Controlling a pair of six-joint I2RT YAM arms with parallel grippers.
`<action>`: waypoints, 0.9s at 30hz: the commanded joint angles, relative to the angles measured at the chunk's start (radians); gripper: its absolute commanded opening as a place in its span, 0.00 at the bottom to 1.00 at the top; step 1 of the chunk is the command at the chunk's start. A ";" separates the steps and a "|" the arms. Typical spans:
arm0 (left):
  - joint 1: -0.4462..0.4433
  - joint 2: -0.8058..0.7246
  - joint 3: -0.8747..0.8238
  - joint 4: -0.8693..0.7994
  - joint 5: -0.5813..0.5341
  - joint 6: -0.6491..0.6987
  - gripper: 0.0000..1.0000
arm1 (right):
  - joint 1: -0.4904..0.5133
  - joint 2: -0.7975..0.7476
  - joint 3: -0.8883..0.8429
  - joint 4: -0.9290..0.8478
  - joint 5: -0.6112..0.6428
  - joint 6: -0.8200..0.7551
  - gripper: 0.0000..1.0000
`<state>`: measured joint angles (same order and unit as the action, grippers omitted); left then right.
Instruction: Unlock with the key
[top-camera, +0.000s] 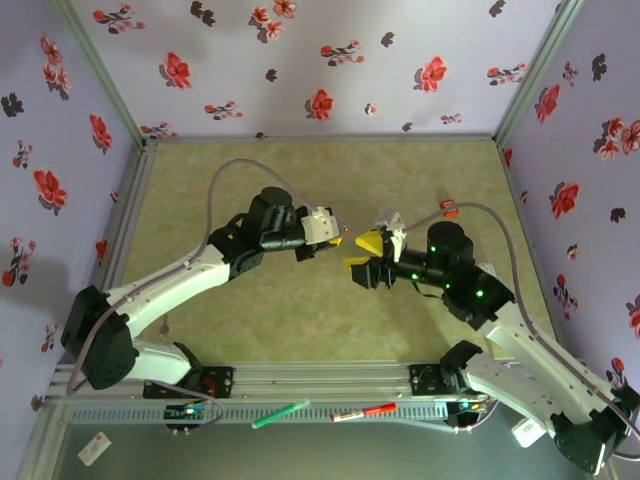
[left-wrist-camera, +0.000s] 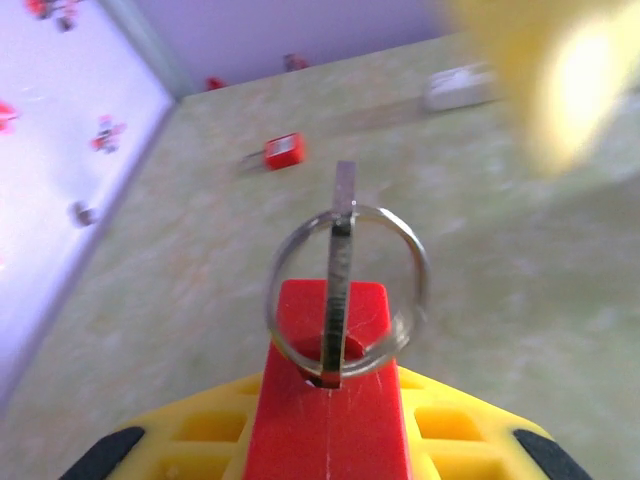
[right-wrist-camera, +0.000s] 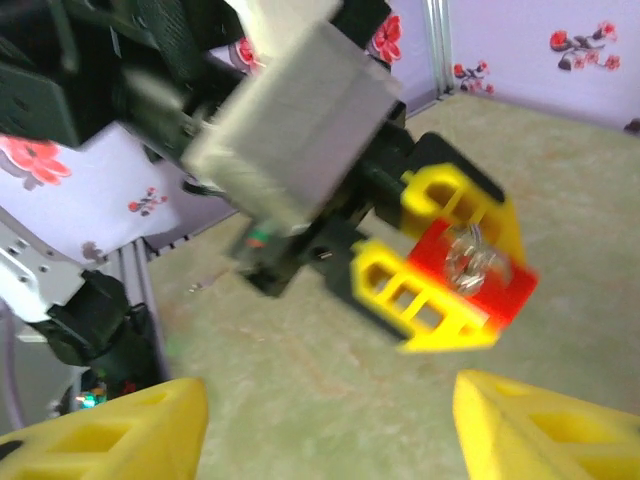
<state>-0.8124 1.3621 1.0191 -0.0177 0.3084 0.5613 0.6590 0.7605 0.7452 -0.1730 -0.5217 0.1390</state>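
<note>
You've got the left tool (top-camera: 338, 238) pinching the red lock (left-wrist-camera: 343, 265) mid-frame in top view, key blade in it, near the spread, empty right tool (top-camera: 362, 253), w/ a small red item (top-camera: 450, 210), on the worktop (top-camera: 300, 180) upper right, nearer the right arm.

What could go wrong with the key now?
The left gripper pinches the red lock with the key already in it, so it might twist or slip when the key is turned. The loose ring could snag on something. The right gripper is open and very near the left one, so the two might bump.
</note>
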 joint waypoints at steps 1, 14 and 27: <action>0.004 -0.024 -0.088 0.275 -0.200 0.038 0.00 | -0.002 -0.058 0.019 -0.085 0.058 0.211 0.71; -0.095 0.256 -0.191 1.126 -0.716 0.719 0.00 | -0.065 0.228 0.134 0.054 0.060 1.037 0.58; -0.151 0.446 -0.019 1.323 -0.637 1.114 0.00 | -0.259 0.164 0.077 0.089 0.037 1.058 0.59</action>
<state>-0.9253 1.8011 0.9520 1.1843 -0.3656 1.6016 0.4454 0.9417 0.8391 -0.1143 -0.4213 1.1721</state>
